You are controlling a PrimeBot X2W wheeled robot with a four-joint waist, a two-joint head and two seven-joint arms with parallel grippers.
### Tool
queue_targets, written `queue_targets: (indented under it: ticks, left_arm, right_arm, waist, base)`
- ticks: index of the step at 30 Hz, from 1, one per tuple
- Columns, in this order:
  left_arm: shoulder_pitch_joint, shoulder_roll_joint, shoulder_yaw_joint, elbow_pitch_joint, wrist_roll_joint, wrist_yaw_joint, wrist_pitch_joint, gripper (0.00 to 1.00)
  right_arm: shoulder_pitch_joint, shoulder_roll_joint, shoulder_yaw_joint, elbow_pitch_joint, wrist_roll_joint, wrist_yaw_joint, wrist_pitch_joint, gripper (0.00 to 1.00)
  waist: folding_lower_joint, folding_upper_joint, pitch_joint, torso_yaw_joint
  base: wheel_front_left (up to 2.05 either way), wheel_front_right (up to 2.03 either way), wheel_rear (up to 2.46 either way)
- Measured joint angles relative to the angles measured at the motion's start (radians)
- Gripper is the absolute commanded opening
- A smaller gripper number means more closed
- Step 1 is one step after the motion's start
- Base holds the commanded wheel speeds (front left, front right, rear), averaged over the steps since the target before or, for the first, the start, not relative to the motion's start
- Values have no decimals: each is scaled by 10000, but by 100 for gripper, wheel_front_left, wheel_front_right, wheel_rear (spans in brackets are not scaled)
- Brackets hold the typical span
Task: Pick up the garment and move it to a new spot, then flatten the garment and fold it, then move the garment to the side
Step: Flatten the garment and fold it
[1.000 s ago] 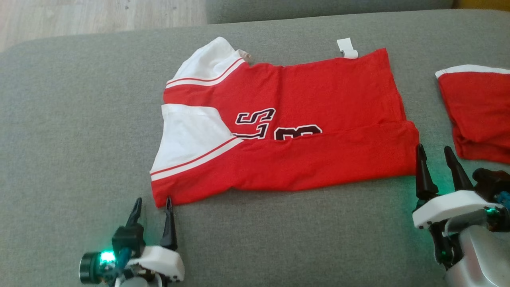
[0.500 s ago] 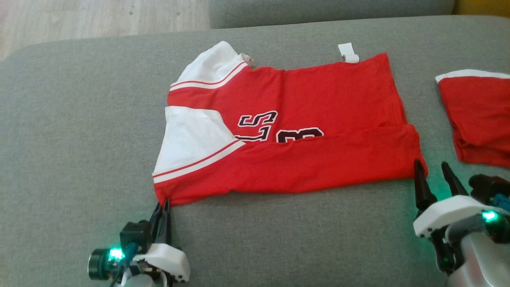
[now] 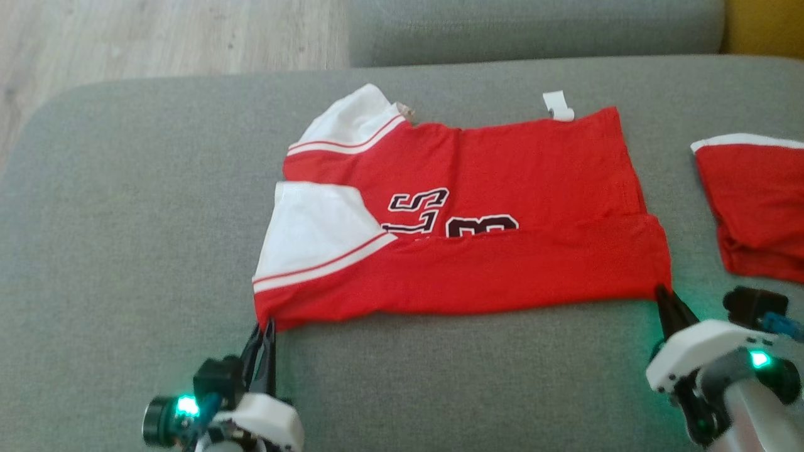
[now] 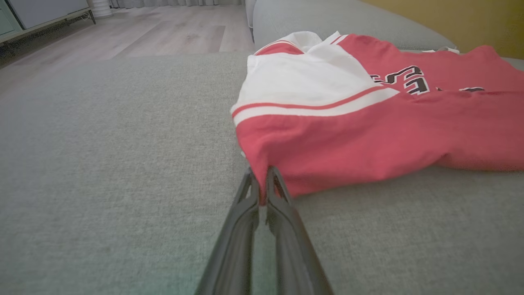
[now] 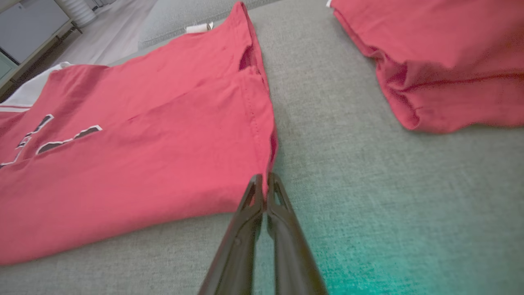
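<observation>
Left gripper (image 3: 266, 326) seen low left, fingers pressed together, near-left corner of red-and-white jersey (image 3: 477, 188) pinched between tips. Right gripper (image 3: 664, 295) low right, fingers likewise closed, near-right hem corner clamped. Jersey laid flat mid-cushion on grey sofa (image 3: 125, 220), near edge folded over lettering, white sleeves leftward. White tag (image 3: 559, 105) spotted at far edge. Second red garment (image 3: 754, 201) lying apart, right. Wooden floor (image 3: 157, 37) beyond.
</observation>
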Motion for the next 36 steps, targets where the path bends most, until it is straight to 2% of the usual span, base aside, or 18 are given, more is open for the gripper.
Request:
queue_targets:
  ticks: [8,13,23,24,25,26,27,28,36]
  left_arm:
    - [1244,301,-82,-769,-12,2,105,0]
    - [2209,387,-201,-1507,-130,15,525,0]
    - [3269,564,-393,-2821,-293,199,1438,0]
    - [3267,571,-408,-2911,-293,228,1521,0]
    - [3268,579,-424,-2978,-293,253,1578,0]
    - [3270,585,-430,-3030,-293,290,1603,25]
    - [3270,600,-441,-3091,-293,293,1672,79]
    - [3270,623,-445,-3170,-293,341,1701,100]
    - [2934,966,-487,-4259,-290,301,2270,100]
  right_arm:
    - [1732,-224,-569,-1072,73,0,407,0]
    - [2804,-224,-1001,-2061,-36,0,876,0]
    - [3422,171,-1772,-2980,-529,0,1413,0]
    - [3422,217,-1837,-3028,-600,0,1421,5]
    - [3422,274,-1898,-3064,-663,0,1446,75]
    - [3422,332,-1948,-3104,-761,0,1482,100]
    - [3423,378,-2010,-3152,-884,0,1478,100]
    - [3423,403,-2096,-3200,-953,0,1471,100]
    - [3382,443,-2234,-4107,-1248,0,1074,100]
  waist:
    - [-1,0,-704,-43]
    - [-1,0,-1016,-146]
    - [0,0,-1047,-251]
    - [0,0,-1032,-244]
    - [0,0,-1019,-238]
    - [0,0,-1006,-236]
    - [0,0,-989,-235]
    - [0,0,-963,-234]
    - [0,0,-526,-383]
  base:
    - [0,0,0]
    - [0,0,0]
    - [0,0,0]
    - [0,0,0]
    - [0,0,0]
    - [0,0,0]
    - [0,0,0]
    - [0,0,0]
    - [0,0,0]
